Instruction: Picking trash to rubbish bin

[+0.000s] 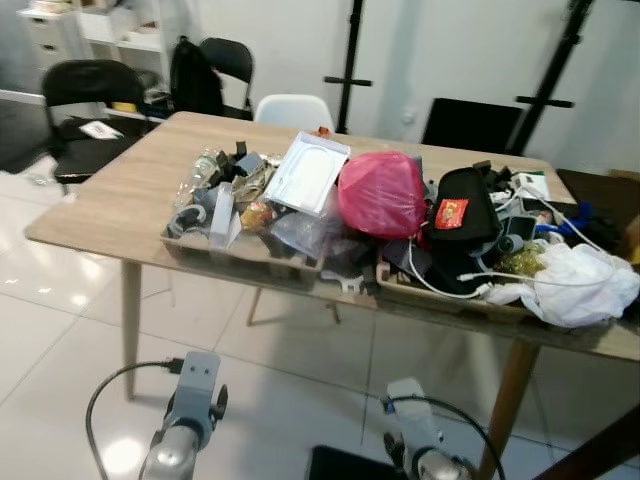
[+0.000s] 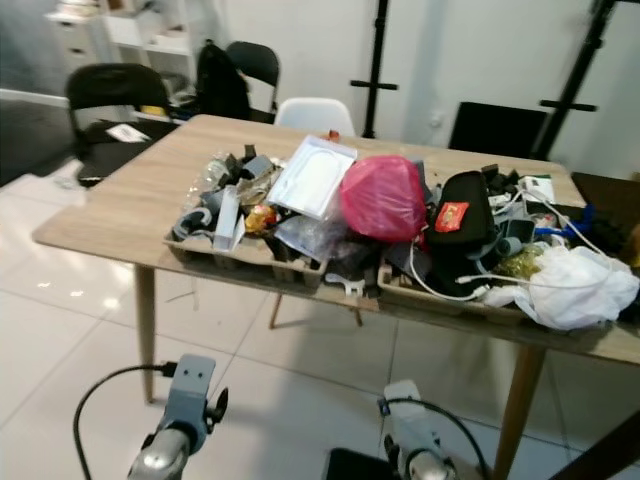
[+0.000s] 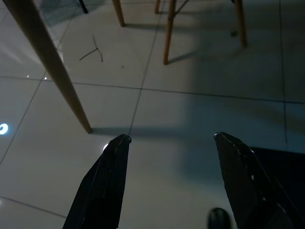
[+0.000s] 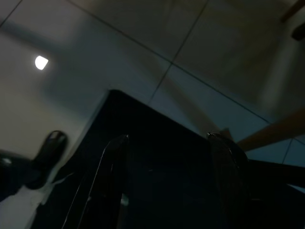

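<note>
Crumpled pink plastic bag [image 1: 381,193] sits centre frame among clutter in shallow cardboard trays [image 1: 240,257] on a light wooden table [image 1: 110,200]. Left gripper [image 3: 171,143] and right gripper [image 4: 167,143], both w/ fingers spread and empty, hang low at frame bottom, well below the tabletop (right arm looks nearer). White tiled floor [image 1: 60,340]; black chairs [image 1: 90,90] upper left.

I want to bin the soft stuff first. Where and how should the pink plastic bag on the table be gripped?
Probably from above, pinching the crumpled top of the pink plastic bag. It bulges as a soft mound above the clutter, with the black pouch tight against its right side, so the top is freest.
</note>
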